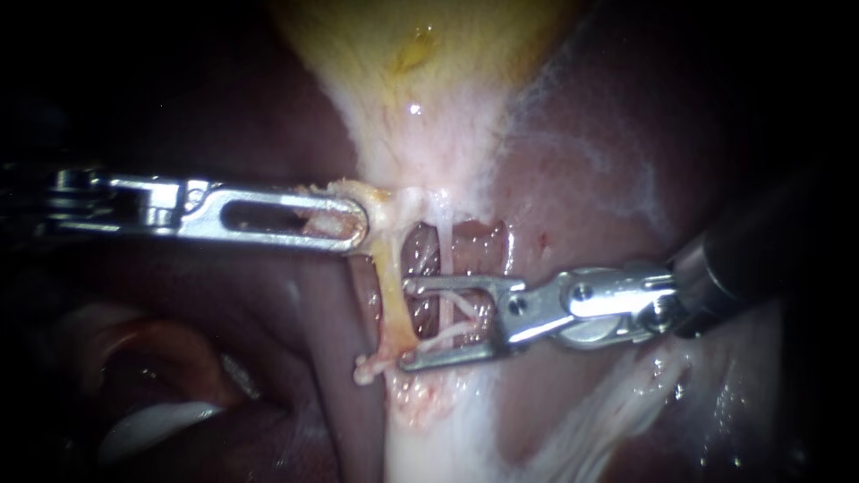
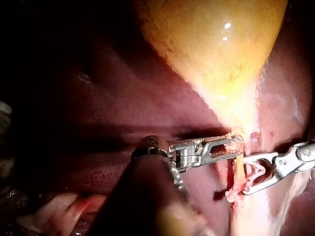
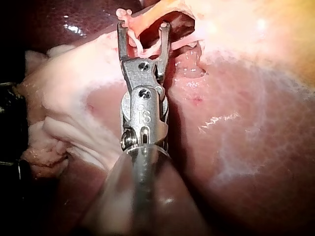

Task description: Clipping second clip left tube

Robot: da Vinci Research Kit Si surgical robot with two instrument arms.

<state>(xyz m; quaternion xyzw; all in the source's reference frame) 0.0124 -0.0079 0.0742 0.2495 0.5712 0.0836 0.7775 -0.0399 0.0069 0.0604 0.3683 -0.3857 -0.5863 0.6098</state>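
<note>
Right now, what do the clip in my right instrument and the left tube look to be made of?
Clip: probably white plastic with a matt finish. It shows none of the bright glint of the right instrument, whose polished metal jaws hold it. Left tube: soft, wet tissue, pale yellow and slightly glossy, frayed at its lower end.

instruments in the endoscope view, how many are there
2. The left instrument grips tissue below the gallbladder; the right instrument, carrying a clip, sits at the left tube.
</note>
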